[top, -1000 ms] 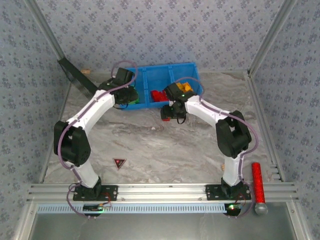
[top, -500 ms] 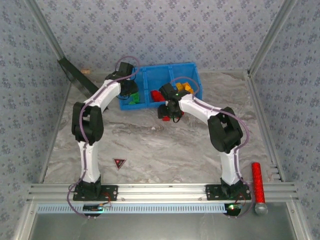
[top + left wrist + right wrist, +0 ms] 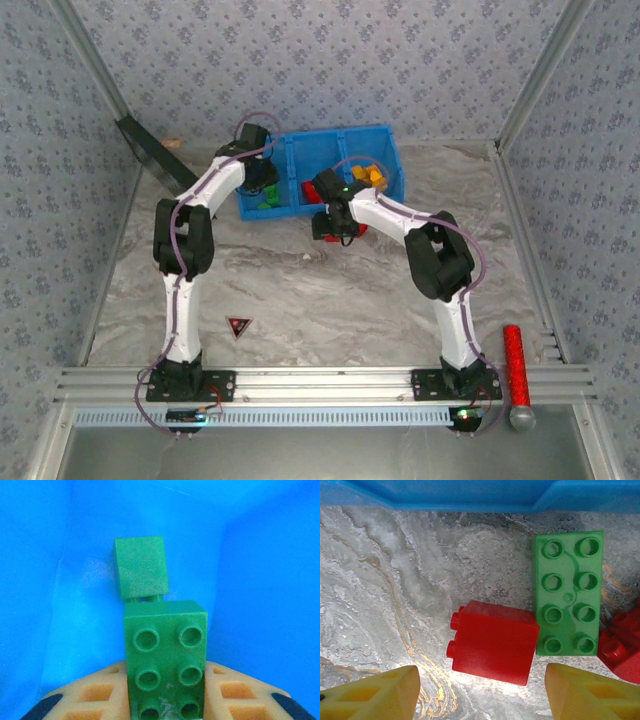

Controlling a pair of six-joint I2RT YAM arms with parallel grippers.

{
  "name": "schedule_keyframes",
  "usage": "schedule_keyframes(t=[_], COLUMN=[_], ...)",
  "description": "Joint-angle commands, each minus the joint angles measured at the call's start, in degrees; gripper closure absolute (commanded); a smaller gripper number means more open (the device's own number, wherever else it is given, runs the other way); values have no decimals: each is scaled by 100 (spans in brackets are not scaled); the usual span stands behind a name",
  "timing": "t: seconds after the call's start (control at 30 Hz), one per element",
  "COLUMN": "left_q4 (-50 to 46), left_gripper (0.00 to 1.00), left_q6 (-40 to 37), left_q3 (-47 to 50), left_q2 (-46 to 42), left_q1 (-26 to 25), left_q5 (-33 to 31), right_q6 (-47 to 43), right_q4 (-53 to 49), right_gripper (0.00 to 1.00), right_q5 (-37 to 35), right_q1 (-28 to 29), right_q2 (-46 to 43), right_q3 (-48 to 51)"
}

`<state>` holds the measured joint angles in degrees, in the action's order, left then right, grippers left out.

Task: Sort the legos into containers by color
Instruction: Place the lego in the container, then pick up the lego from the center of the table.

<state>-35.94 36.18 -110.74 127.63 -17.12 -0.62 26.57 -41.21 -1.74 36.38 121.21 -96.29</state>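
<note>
Left hand (image 3: 165, 696) is clenched on a green brick (image 3: 166, 650), studs facing the wrist camera, inside the left compartment of the bin (image 3: 260, 580). A second green brick (image 3: 141, 567) lies just beyond it on the bin floor. Blue walls stand close to the left, right and far side, so my read is to drop straight down and lift straight out, with no sideways swing.

Right hand (image 3: 481, 694) is released, fingers spread wide over a red brick (image 3: 492, 642) on the worktop (image 3: 385, 580), just near of the bin's front wall. The red brick lies on its side with its studs pointing left. A long green brick (image 3: 568, 592) lies studs-up against its right edge, touching or nearly so. More red pieces (image 3: 620, 650) are further right.

Handling, as a judgement:
- The bricks look light, rigid and hollow, with slick sides, and not fragile.
- Pinch flat faces, not studs.
- On the red brick the near and far faces are free. The left-right line means studs on one pad and the green neighbour crowding the other.

There is open room to the left and near. The bin lip has to be cleared on the carry.
</note>
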Motion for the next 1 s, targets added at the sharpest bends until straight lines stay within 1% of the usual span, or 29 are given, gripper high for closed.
schedule_keyframes(t=[0.0,0.13,0.23,0.53,0.7,0.77,0.97], left_q4=[-48,-47,-41,77,212,219,114], left_gripper=[64,53,50,47,44,43,42], left_q6=[55,52,54,-11,-14,-24,-126], left_q3=[15,43,93,507,956,1102,1660], left_q2=[57,51,1,-567,-1218,-1486,-2407], left_q1=[43,50,51,76,143,170,259], left_q5=[97,98,106,165,221,242,536], right_q6=[-7,-54,-124,-139,-134,-152,-244], right_q4=[-194,-250,-353,-690,-859,-929,-1013], right_gripper=[34,38,38,45,51,56,64], right_q5=[-110,-99,-145,-237,-276,-292,-363], right_q1=[21,40,60,90,106,115,124], right_q2=[179,258,330,634,754,773,694], right_q3=[-186,-302,-451,-807,-941,-970,-961])
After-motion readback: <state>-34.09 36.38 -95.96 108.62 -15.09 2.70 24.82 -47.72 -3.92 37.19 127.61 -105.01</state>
